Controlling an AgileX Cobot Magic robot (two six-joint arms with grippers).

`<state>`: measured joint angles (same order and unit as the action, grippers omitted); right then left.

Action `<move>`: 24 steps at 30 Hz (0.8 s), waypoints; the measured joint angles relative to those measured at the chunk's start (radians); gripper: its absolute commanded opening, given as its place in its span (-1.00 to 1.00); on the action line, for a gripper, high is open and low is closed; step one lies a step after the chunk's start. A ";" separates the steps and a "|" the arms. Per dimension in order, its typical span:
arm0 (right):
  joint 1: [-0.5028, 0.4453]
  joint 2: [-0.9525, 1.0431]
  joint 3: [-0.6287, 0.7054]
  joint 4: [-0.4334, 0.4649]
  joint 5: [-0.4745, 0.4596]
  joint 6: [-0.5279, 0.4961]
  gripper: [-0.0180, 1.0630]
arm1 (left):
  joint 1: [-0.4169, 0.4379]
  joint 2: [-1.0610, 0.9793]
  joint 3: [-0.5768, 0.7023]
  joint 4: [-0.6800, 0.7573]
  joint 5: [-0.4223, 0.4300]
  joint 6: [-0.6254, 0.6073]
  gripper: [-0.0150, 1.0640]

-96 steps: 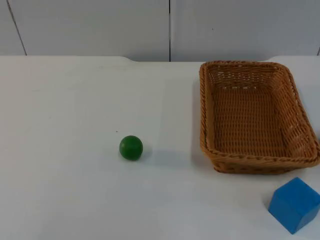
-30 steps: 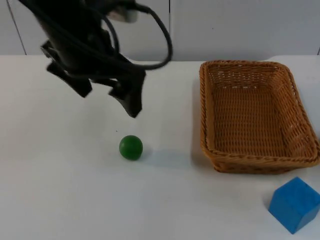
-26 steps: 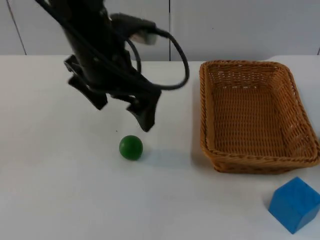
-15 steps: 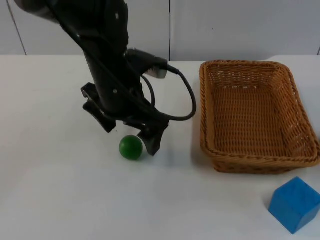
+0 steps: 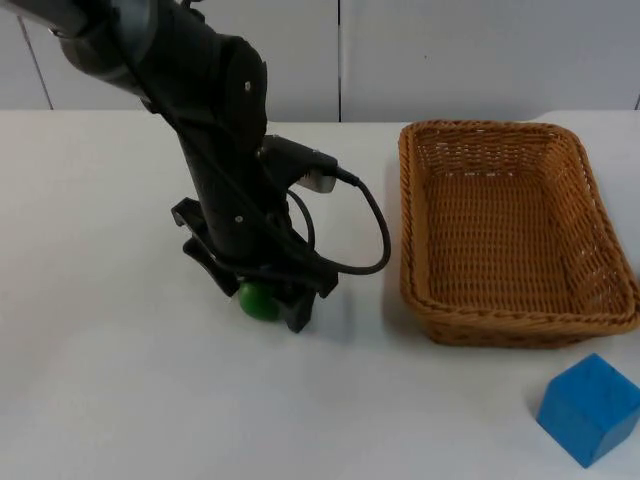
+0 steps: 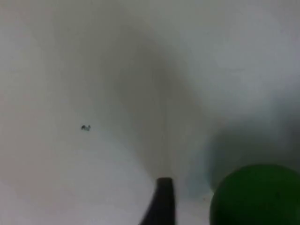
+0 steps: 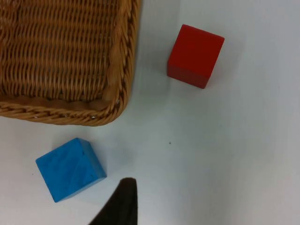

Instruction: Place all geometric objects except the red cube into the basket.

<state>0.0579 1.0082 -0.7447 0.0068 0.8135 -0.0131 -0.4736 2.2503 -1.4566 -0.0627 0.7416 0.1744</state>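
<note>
Green ball point(image 5: 258, 301) between spread left gripper point(image 5: 262, 302) fingers; red cube point(image 7: 195, 56) in right wrist view.

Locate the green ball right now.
The green ball sits on the table left of the basket, between the left pincer fingers.

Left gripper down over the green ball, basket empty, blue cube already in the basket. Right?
Not quite: the blue cube sits on the table in front of the basket, as the top view shows. The left gripper is down over the green ball, and the basket is empty.
</note>
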 measured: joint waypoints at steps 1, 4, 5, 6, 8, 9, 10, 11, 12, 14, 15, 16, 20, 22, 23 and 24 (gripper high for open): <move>0.000 0.000 0.000 0.000 0.000 0.000 0.98 | 0.000 0.000 0.000 0.000 0.000 0.000 0.10; 0.000 0.000 0.000 0.000 0.000 0.000 0.98 | 0.000 0.000 0.000 0.000 0.000 0.000 -0.41; 0.000 0.000 0.000 0.000 0.000 0.000 0.98 | 0.000 0.000 0.000 0.000 0.000 0.000 -0.41; 0.000 0.000 0.000 0.000 0.000 0.000 0.98 | 0.000 0.000 0.000 0.000 0.000 0.000 -0.62; 0.000 0.000 0.000 0.000 0.000 0.000 0.98 | 0.000 0.000 0.000 0.000 0.002 -0.010 -0.98; 0.000 0.000 0.000 0.000 0.000 0.000 0.98 | 0.000 0.000 0.000 0.000 0.009 -0.021 -0.97; 0.000 0.000 0.000 0.000 0.000 0.000 0.98 | 0.000 0.000 0.000 0.000 0.009 -0.021 -0.97; 0.000 0.000 0.000 0.000 -0.001 0.000 0.98 | 0.000 -0.002 0.000 0.000 0.017 -0.036 -0.97; 0.000 0.000 0.000 0.000 -0.001 0.000 0.98 | 0.000 -0.007 0.000 0.000 0.031 -0.047 -0.98; 0.000 0.000 0.000 0.000 -0.001 0.000 0.98 | 0.000 -0.039 0.000 0.000 0.060 -0.059 -0.98; 0.000 0.000 0.000 0.000 -0.001 0.000 0.98 | 0.000 -0.062 0.000 0.000 0.073 -0.063 -0.98; 0.000 0.000 0.000 0.000 -0.001 0.000 0.98 | 0.000 -0.062 0.000 0.000 0.073 -0.063 -0.98; 0.000 0.000 0.000 0.000 -0.001 -0.004 0.98 | 0.000 -0.206 0.000 0.000 0.133 -0.063 -0.98; 0.000 0.000 0.000 0.000 -0.001 -0.004 0.98 | 0.000 -0.243 0.000 0.000 0.148 -0.061 -0.98; 0.000 0.000 0.000 0.000 -0.001 -0.004 0.98 | 0.000 -0.277 0.000 0.000 0.159 -0.057 -0.98; 0.000 0.000 0.000 0.000 -0.001 -0.004 0.98 | 0.000 -0.301 0.000 0.000 0.164 -0.052 -0.98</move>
<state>0.0579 1.0082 -0.7447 0.0068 0.8128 -0.0167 -0.4736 1.9497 -1.4566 -0.0627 0.9053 0.1220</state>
